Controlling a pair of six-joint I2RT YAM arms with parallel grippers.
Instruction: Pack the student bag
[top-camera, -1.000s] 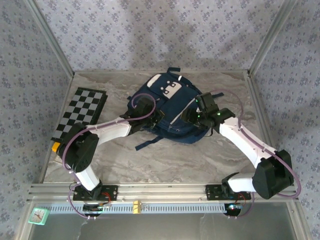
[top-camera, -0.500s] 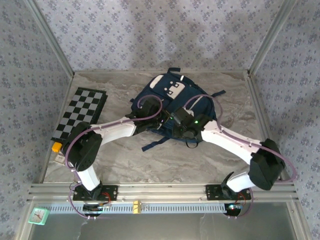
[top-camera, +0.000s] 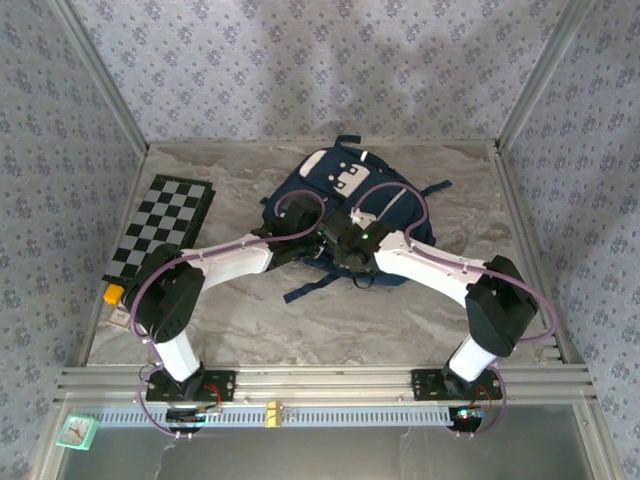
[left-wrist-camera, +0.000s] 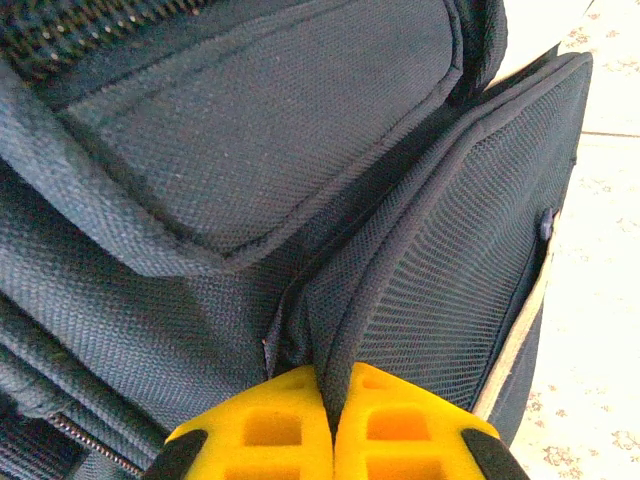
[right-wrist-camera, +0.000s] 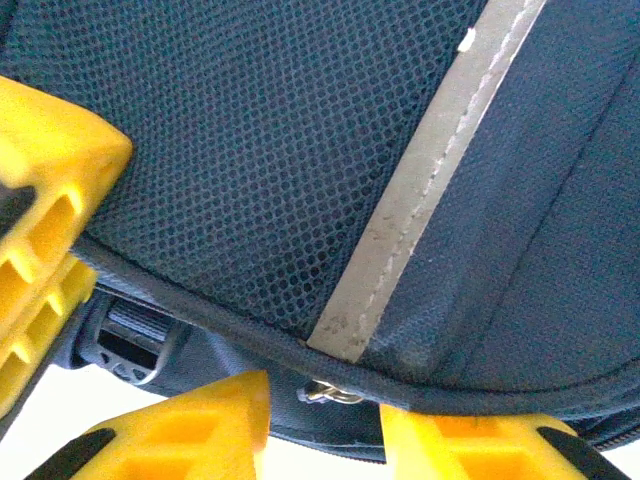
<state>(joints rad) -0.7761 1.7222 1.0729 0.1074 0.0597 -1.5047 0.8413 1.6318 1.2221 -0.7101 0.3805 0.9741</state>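
1. Firmly closed, the left gripper (left-wrist-camera: 332, 400) pinches a piped fold of navy fabric on the student bag (left-wrist-camera: 250, 170).
2. Just beside it, the right gripper (right-wrist-camera: 325, 405) stands partly open, gripping nothing. A small metal zipper pull (right-wrist-camera: 335, 392) sits in the gap between its yellow fingers.
3. Both grippers meet at the bag's near edge. The bag lies flat at the far middle of the marbled table (top-camera: 250, 320), white patches up.
4. A chessboard (top-camera: 160, 225) lies well apart, at the left.
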